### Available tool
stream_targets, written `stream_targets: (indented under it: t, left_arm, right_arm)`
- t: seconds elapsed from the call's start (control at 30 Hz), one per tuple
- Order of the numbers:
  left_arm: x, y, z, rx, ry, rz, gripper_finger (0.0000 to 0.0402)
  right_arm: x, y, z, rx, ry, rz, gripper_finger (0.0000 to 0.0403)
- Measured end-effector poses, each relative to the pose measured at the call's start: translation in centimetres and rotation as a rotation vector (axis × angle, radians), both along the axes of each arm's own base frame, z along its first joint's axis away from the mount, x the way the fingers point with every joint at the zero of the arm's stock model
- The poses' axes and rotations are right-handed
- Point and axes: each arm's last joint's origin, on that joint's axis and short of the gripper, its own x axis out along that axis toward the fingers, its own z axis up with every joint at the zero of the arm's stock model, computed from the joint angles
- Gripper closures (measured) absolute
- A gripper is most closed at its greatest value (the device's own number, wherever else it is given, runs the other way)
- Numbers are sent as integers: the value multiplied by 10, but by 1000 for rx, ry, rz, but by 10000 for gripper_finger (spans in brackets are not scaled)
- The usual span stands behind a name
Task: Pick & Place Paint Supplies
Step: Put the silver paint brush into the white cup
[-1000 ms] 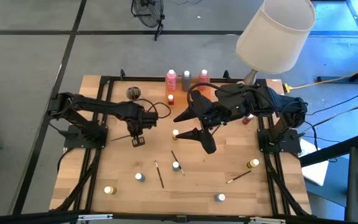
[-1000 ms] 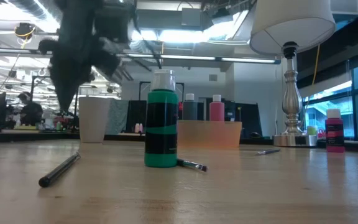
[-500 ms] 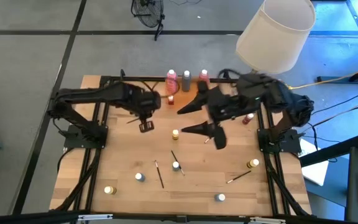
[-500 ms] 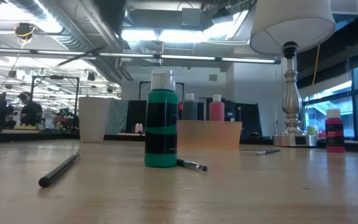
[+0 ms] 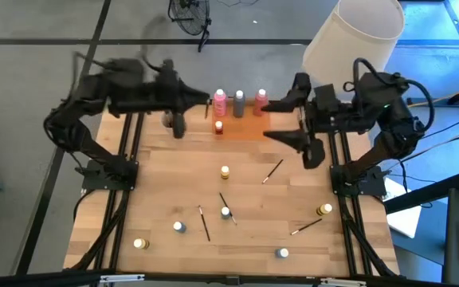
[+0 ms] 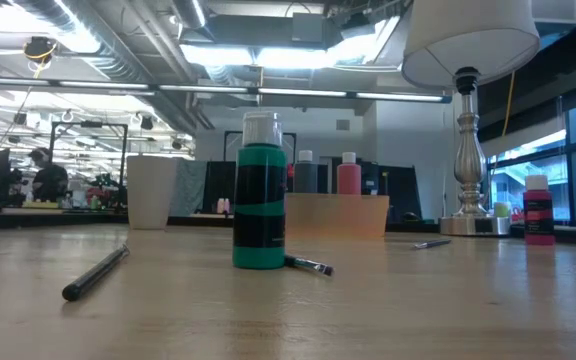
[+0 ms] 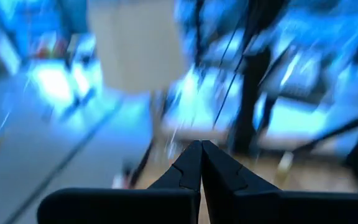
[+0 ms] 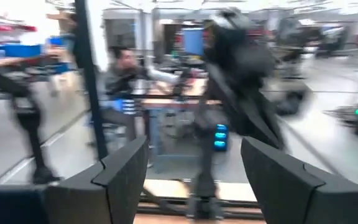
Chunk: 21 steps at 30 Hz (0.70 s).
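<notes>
Three white-capped bottles (image 5: 239, 100) stand at the far end of the orange tray (image 5: 245, 127), with a white-lidded red pot (image 5: 219, 126) beside them. Small pots (image 5: 225, 171) and thin brushes (image 5: 223, 202) lie scattered on the wooden table. A green bottle (image 6: 260, 195) stands upright near the low camera. My left gripper (image 5: 205, 100) is raised high left of the bottles and shut on a thin dark brush. My right gripper (image 5: 285, 119) hangs open above the tray's right end with nothing in it. Neither gripper shows in the low view. My left gripper pinches a thin dark brush between its shut fingertips (image 7: 201, 149). A short piece of the brush (image 5: 209, 99) sticks out past them. The fingers lie almost level, pointing toward the table's right. The brush is lifted clear; which part is held I cannot tell.
A beige cup (image 6: 153, 190) stands at the far left, under my left arm in the high view. A lamp with a white shade (image 5: 353, 40) stands at the far right corner. Another brush (image 5: 272, 171) lies mid-table, and a dark stick (image 6: 96, 272) near the low camera.
My left gripper has risen from just above the table's middle and gone toward the far edge. It has tipped from pointing down to almost level and stayed shut, with the brush lifted along. My right gripper has gone up and toward the right edge, staying open.
</notes>
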Motion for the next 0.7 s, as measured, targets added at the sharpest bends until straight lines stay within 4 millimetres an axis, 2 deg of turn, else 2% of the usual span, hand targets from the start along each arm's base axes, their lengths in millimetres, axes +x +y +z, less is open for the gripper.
stream_targets:
  t: [0.1, 0.23, 0.5, 0.63, 0.7]
  left_arm:
    - [-5, -6, 24, 49, -185, -110, 400]
    - [-2, -10, 36, 77, -315, -246, 400]
    - [25, -13, 30, 88, -324, -351, 400]
    - [28, -12, 26, 86, -290, -330, 400]
    - [23, -11, 24, 89, -255, -294, 400]
  right_arm:
    - [3, -2, -2, -35, 6, -69, 141]
    - [16, 0, -7, -91, 9, -110, 141]
    - [39, 5, -10, -151, -45, -132, 141]
    - [42, 6, -13, -169, -22, -154, 141]
    - [40, 7, -12, -157, -25, -151, 141]
